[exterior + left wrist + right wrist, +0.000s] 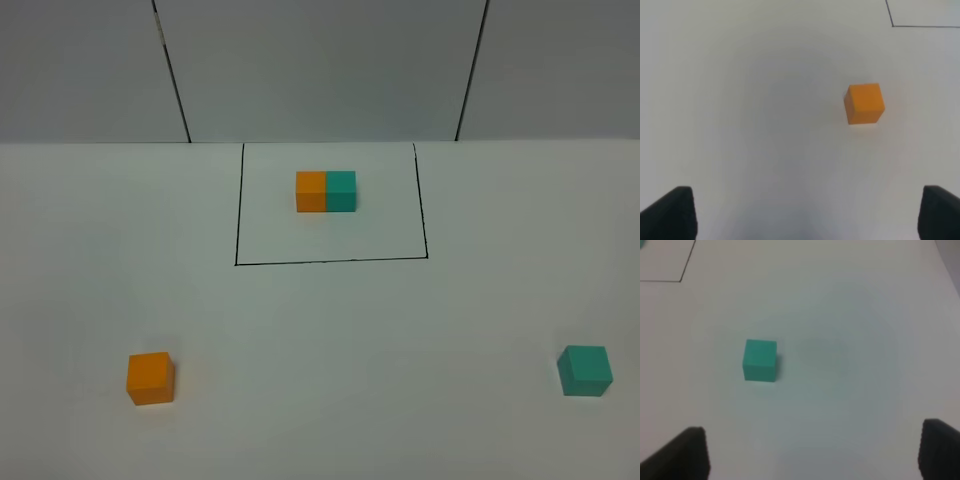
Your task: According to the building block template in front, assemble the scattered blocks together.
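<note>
1. Building block template point(326, 191): an orange cube and a teal-green cube joined as one bar, orange half on the left. It sits at upper centre of the exterior high view, inside the black rectangle point(330, 262) drawn on the white counter point(320, 330), nearer the far edge of the rectangle than the near edge.

2. Loose orange cube point(150, 378): resting flat on the counter at lower left of the exterior high view, outside the rectangle and well apart from the template.

3. Loose teal-green cube point(584, 370): resting flat on the counter at lower right of the same view, outside the rectangle. It is well apart from the orange cube, with the width of the counter between them.

4. My left end effector point(805, 214): jaws spread wide. The left wrist view shows only the two dark fingertips point(670, 214). The orange cube lies ahead of them on the counter, not touching either finger.

5. My right end effector point(808, 452): jaws spread wide. The teal-green cube lies ahead of the fingertips point(940, 450), clear of both.

6. Neither end effector shows in the exterior high view.
</note>
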Motion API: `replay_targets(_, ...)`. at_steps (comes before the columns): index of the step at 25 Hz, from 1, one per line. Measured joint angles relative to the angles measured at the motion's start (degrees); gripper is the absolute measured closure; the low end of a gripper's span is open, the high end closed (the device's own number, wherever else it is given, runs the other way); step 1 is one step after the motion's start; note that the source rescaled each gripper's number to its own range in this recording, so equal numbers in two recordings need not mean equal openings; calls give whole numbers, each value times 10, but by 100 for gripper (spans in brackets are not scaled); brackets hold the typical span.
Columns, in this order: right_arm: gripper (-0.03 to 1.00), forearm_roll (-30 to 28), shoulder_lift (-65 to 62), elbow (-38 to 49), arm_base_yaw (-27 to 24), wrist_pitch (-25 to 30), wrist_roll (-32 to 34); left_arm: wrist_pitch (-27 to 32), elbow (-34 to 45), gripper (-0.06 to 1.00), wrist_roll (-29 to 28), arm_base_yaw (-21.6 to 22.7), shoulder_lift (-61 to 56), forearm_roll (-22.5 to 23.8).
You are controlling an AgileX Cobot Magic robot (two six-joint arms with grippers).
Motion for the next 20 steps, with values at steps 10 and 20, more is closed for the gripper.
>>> replay_targets(10,18,0,0,0,0,0,0,23,-69,-1,-24,0,378,-32)
replay_targets(20,18,0,0,0,0,0,0,-111,-125,1,17,-90,646,-80)
